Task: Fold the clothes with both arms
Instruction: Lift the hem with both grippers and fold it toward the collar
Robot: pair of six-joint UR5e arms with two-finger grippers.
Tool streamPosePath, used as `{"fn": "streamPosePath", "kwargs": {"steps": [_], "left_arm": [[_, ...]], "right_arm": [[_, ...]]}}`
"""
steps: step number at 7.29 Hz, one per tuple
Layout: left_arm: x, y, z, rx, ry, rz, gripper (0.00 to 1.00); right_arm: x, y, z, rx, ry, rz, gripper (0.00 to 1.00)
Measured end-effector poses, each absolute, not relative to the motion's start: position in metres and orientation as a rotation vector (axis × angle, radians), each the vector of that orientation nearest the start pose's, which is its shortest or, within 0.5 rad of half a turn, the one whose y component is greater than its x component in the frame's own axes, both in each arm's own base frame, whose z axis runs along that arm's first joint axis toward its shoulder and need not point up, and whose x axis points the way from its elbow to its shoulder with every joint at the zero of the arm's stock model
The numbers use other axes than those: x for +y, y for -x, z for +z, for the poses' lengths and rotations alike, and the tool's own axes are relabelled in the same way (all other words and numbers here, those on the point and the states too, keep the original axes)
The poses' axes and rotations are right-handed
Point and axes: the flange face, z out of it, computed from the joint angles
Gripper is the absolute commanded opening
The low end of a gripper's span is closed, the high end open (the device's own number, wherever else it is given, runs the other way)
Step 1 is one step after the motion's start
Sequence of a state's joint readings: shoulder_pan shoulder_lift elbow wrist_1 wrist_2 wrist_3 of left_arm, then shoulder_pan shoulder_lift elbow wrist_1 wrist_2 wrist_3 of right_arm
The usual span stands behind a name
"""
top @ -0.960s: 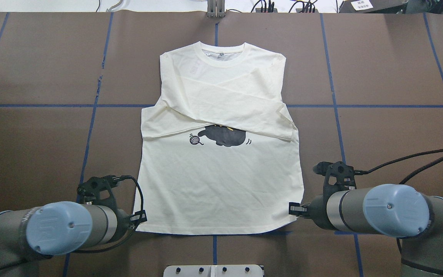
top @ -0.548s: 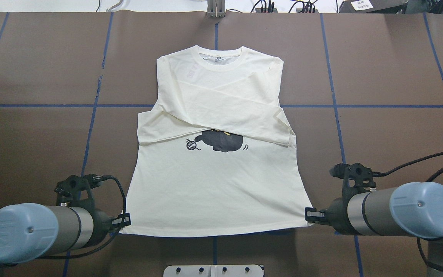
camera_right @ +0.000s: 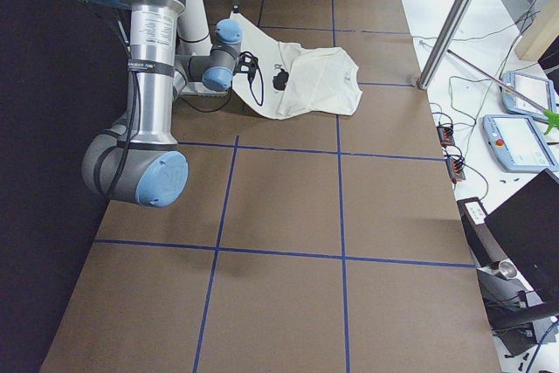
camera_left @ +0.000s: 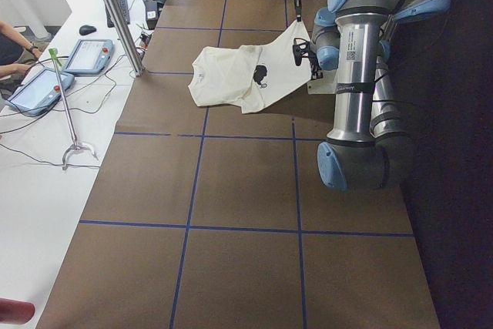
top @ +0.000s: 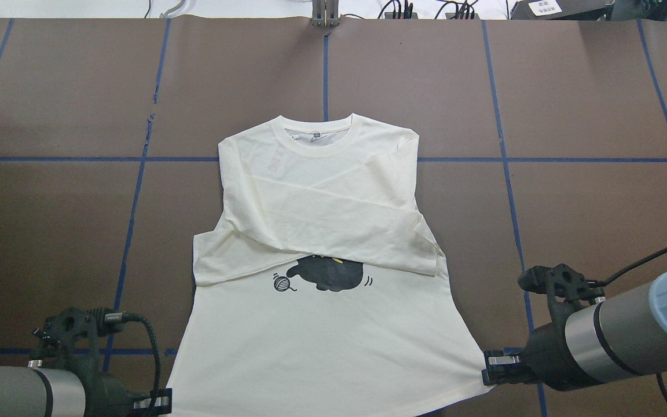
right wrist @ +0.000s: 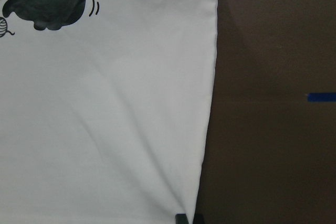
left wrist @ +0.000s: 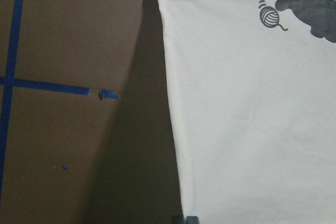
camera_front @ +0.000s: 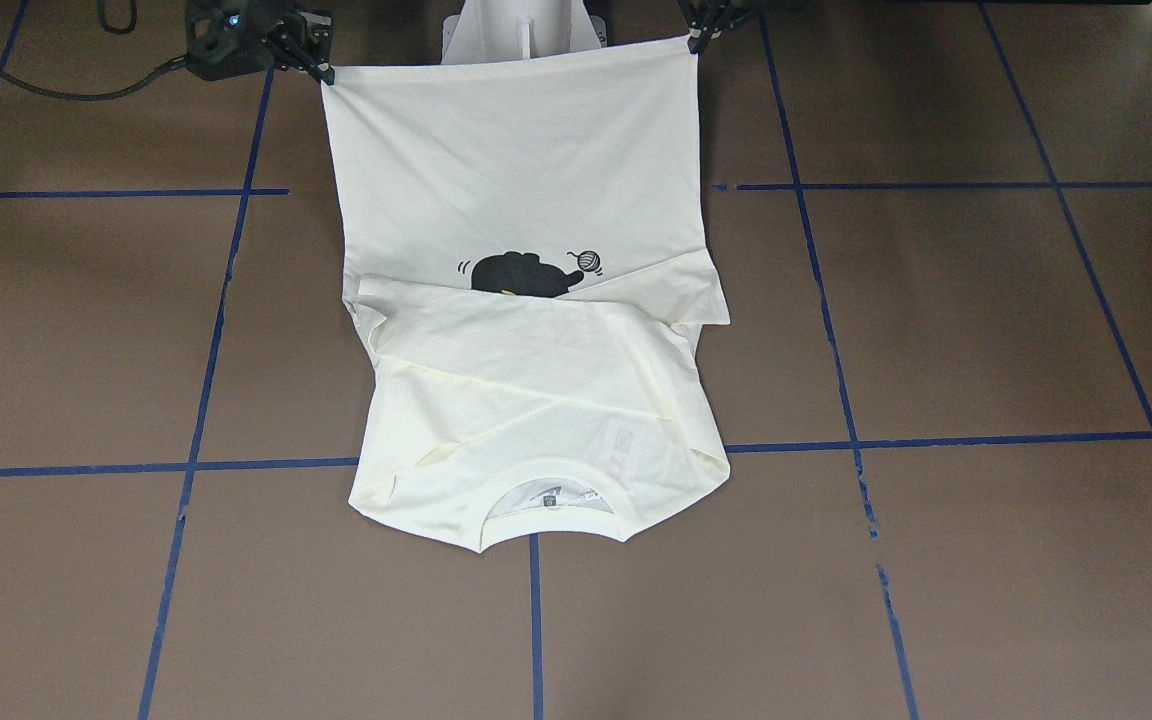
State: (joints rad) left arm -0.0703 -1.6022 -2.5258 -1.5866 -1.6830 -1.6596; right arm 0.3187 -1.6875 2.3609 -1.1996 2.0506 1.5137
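The cream long-sleeved T-shirt [top: 322,191] lies print side up, collar away from me, with both sleeves folded across the chest. They half cover the black cat print [top: 327,273]. My left gripper [top: 157,401] is shut on the hem's left corner. My right gripper [top: 493,366] is shut on the hem's right corner. The hem is stretched taut between them and raised off the table, as the front-facing view shows with the shirt [camera_front: 526,380] hanging from the left gripper [camera_front: 696,38] and right gripper [camera_front: 324,70]. Each wrist view shows only a fingertip [left wrist: 185,219] at the shirt's edge.
Brown table cover with a blue tape grid [top: 131,202]. The white pedestal [camera_front: 521,30] stands behind the raised hem. A side bench with tablets [camera_left: 88,55], cables and a metal post [camera_left: 115,13] runs along the far edge, where a person's arm [camera_left: 9,45] shows.
Both grippers have drawn back toward my base and moved wider apart, holding the hem corners. The whole shirt has slid toward me across the table.
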Motion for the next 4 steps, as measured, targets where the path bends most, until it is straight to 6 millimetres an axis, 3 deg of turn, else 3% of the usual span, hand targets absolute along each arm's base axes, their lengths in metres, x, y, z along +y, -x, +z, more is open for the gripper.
{"fn": "streamPosePath", "kwargs": {"steps": [2, 3, 4], "left_arm": [[-0.154, -0.349, 0.222, 1.017, 0.097, -0.074, 0.0], [-0.175, -0.343, 0.219, 1.028, 0.061, -0.08, 0.0], [-0.208, -0.335, 0.218, 1.033, 0.013, -0.088, 0.0]], "right_arm": [[-0.228, 0.334, 0.289, -1.117, 0.201, 0.009, 0.0], [-0.252, 0.335, 0.284, -1.138, 0.15, 0.027, 0.0], [-0.281, 0.332, 0.282, -1.15, 0.093, 0.054, 0.0]]}}
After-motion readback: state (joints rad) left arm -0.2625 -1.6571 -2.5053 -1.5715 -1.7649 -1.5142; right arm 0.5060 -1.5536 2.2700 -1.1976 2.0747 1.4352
